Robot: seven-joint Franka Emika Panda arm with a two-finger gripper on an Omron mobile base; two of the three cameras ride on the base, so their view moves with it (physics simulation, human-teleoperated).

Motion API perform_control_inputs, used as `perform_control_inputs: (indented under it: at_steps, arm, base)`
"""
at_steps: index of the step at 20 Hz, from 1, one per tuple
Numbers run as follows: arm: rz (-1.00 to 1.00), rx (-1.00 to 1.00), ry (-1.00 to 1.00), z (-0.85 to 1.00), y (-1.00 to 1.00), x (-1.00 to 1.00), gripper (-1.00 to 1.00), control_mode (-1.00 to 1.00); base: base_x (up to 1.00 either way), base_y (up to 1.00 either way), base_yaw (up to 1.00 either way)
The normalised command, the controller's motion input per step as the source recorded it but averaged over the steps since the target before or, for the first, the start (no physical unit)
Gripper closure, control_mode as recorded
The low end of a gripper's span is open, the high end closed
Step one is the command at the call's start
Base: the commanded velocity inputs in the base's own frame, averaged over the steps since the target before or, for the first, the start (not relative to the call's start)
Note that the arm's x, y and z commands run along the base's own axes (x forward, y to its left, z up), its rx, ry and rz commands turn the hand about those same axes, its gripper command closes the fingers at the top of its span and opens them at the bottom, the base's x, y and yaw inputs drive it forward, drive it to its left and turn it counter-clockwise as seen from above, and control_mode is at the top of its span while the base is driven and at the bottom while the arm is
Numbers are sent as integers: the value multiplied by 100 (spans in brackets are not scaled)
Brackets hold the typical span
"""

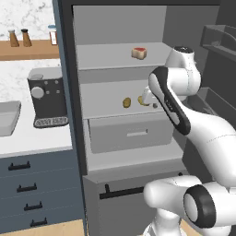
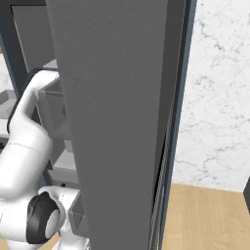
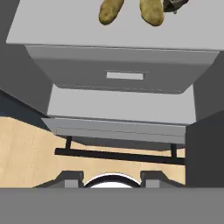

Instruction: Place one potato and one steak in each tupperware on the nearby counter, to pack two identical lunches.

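The fridge stands open. Two brown potatoes (image 1: 126,102) (image 1: 142,100) lie on its middle shelf, and the hand view has them at its top edge (image 3: 110,11) (image 3: 152,12). A reddish steak (image 1: 139,53) sits on the upper shelf. My gripper (image 1: 148,97) hovers out in front of the middle shelf, well short of the right potato and partly hidden by my forearm. In the hand view my gripper (image 3: 111,178) has its tips apart with nothing between them. A pale grey tupperware (image 1: 8,117) rests on the white counter (image 1: 41,138) at the far left.
A dark coffee machine (image 1: 48,97) stands on the counter next to the fridge wall. Below the potato shelf is a grey drawer (image 3: 124,76), then a lower compartment with a black handle (image 3: 118,154). The open fridge door (image 2: 112,122) looms close on the right. A small dark item (image 3: 175,4) lies beside the potatoes.
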Motion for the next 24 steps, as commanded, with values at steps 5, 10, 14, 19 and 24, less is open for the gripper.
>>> perform_control_inputs:
  at_steps: [5, 10, 14, 19, 24]
  arm:
    - [0, 0, -9, -9, 0, 11, -100, -100]
    - [0, 0, -19, 2, 0, 2, -100, -100]
    - [0, 0, -27, 70, 0, -2, -100, -100]
    - [0, 0, -17, 79, 0, 0, -100, -100]
    - [-4, 1, -2, 66, 0, 0, -100, -100]
  base:
    - [0, 0, 0]
    - [0, 0, 0]
    - [0, 0, 0]
    - [0, 0, 0]
    - [0, 0, 0]
